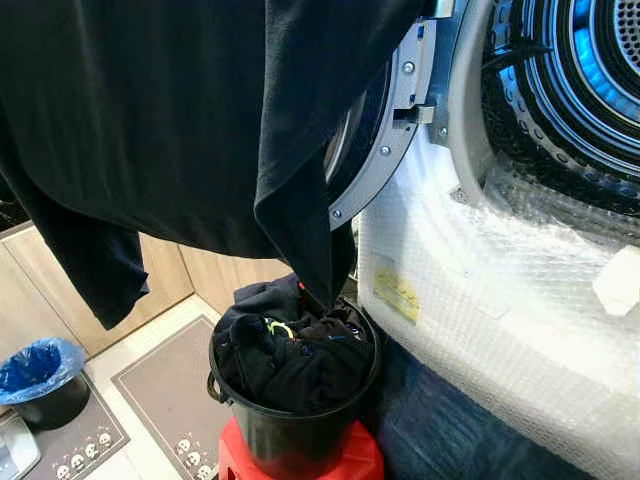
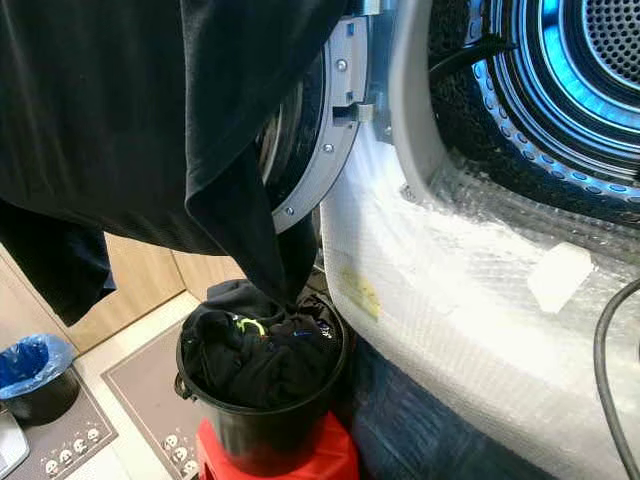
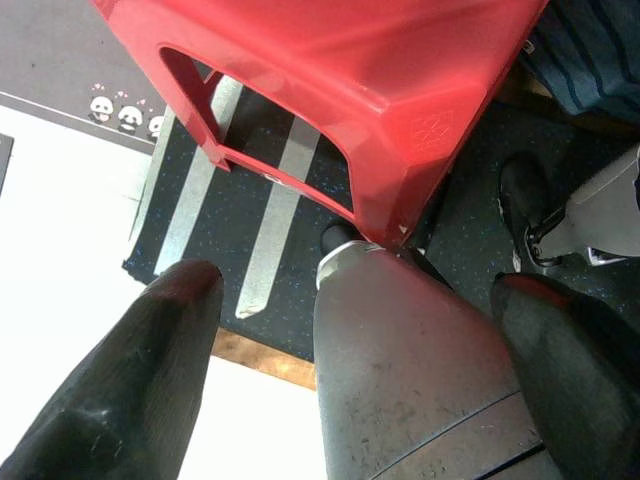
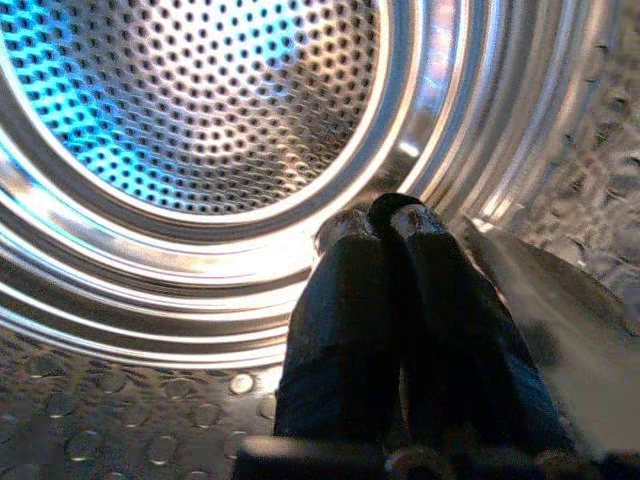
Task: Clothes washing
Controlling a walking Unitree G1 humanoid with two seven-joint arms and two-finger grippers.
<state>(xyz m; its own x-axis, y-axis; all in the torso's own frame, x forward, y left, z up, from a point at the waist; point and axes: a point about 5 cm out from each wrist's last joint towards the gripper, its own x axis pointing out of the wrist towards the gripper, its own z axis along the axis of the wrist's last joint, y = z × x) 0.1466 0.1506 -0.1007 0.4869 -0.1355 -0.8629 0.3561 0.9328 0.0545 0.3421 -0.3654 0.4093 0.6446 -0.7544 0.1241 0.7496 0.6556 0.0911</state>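
Right claw (image 4: 385,215) at drum (image 4: 190,100) mouth, fingers pinched together, grip on anything unclear; left claw (image 3: 350,330) spread, empty, beside stool (image 3: 330,90); garment (image 1: 200,110) hangs over bucket (image 1: 290,430); risk: hem snags door (image 1: 395,130), drops outside drum.

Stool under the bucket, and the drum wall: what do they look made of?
The stool looks like glossy moulded red plastic, with soft sheen and rounded cut-outs. The drum looks like polished metal, probably stainless steel: mirror-like ribs and rows of punched holes catching blue light.

The left tool (image 3: 350,330) has two thick, scuffed black fingers (image 3: 130,380). A silver-grey robot leg shows between them. The right tool (image 4: 385,225) has glossy black fingers (image 4: 340,330).
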